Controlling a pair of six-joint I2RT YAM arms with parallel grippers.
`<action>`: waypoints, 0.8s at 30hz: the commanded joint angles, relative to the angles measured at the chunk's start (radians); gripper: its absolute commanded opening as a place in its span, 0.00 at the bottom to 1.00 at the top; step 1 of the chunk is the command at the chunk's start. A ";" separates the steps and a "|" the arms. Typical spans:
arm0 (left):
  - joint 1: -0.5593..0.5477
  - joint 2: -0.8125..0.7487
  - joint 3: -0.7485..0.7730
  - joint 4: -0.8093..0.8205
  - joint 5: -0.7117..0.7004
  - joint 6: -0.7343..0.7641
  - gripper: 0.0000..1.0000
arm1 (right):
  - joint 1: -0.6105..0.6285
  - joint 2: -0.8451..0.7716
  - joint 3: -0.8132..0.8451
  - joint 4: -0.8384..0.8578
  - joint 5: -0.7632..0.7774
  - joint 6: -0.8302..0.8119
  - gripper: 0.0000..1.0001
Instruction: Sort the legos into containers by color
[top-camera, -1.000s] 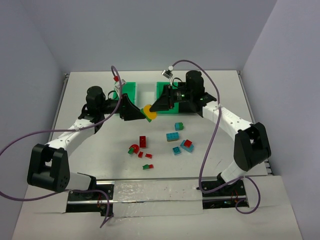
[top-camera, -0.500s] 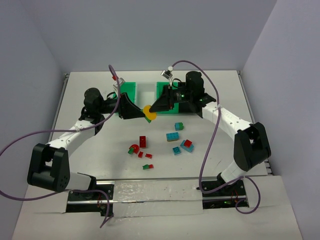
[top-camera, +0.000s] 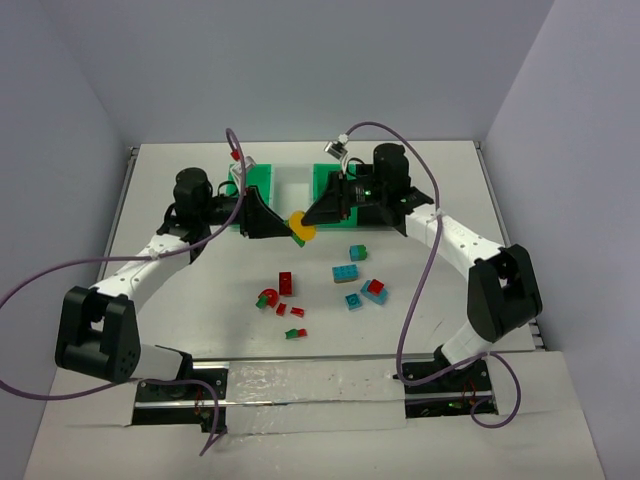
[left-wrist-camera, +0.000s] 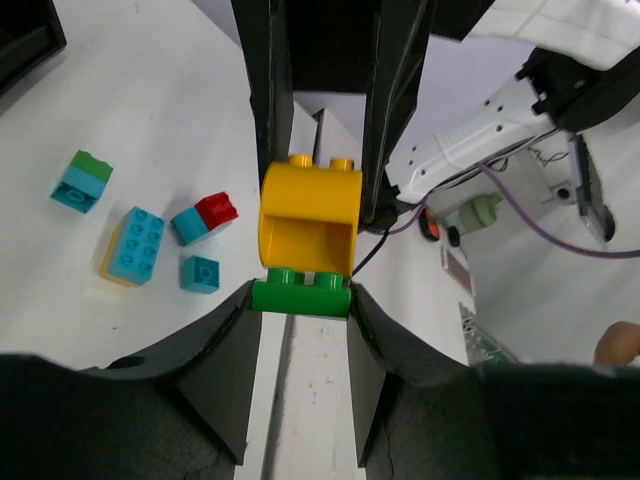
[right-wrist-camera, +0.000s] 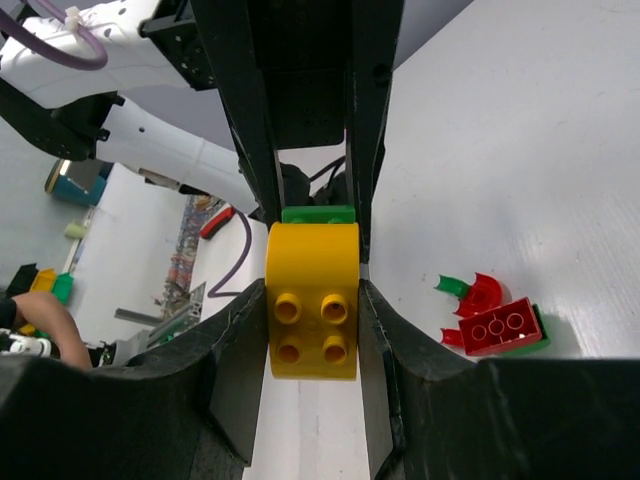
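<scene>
A yellow brick (top-camera: 300, 224) joined to a green brick (left-wrist-camera: 300, 295) hangs above the table in front of the white bin (top-camera: 295, 184). My left gripper (top-camera: 284, 227) is shut on the green brick. My right gripper (top-camera: 312, 215) is shut on the yellow brick (right-wrist-camera: 311, 300) from the other side. The left wrist view shows the yellow brick (left-wrist-camera: 308, 215) on top of the green one, between the right fingers (left-wrist-camera: 268, 110). Two green bins (top-camera: 262, 180) (top-camera: 326, 178) flank the white one, partly hidden by the arms. The black bin is partly hidden by my right arm.
Loose legos lie in the table's middle: a red brick (top-camera: 286, 283), a red-green arch (top-camera: 268, 298), small red pieces (top-camera: 297, 312), a green-red piece (top-camera: 294, 333), a cyan-green stack (top-camera: 357, 253), a cyan brick (top-camera: 345, 273), a cyan-red stack (top-camera: 374, 290).
My left arm has shifted slightly back and right. My left gripper has closed on the joined yellow and green bricks, which my right gripper still holds in about the same place.
</scene>
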 joint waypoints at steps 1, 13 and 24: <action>0.028 -0.010 0.042 -0.341 0.025 0.324 0.00 | -0.116 -0.065 0.032 -0.011 -0.003 -0.026 0.00; 0.147 0.022 0.239 -0.667 -0.540 0.708 0.00 | -0.288 -0.023 0.257 -0.614 0.442 -0.547 0.00; 0.138 0.181 0.431 -0.548 -0.961 0.734 0.00 | -0.280 0.172 0.388 -0.650 0.955 -0.671 0.00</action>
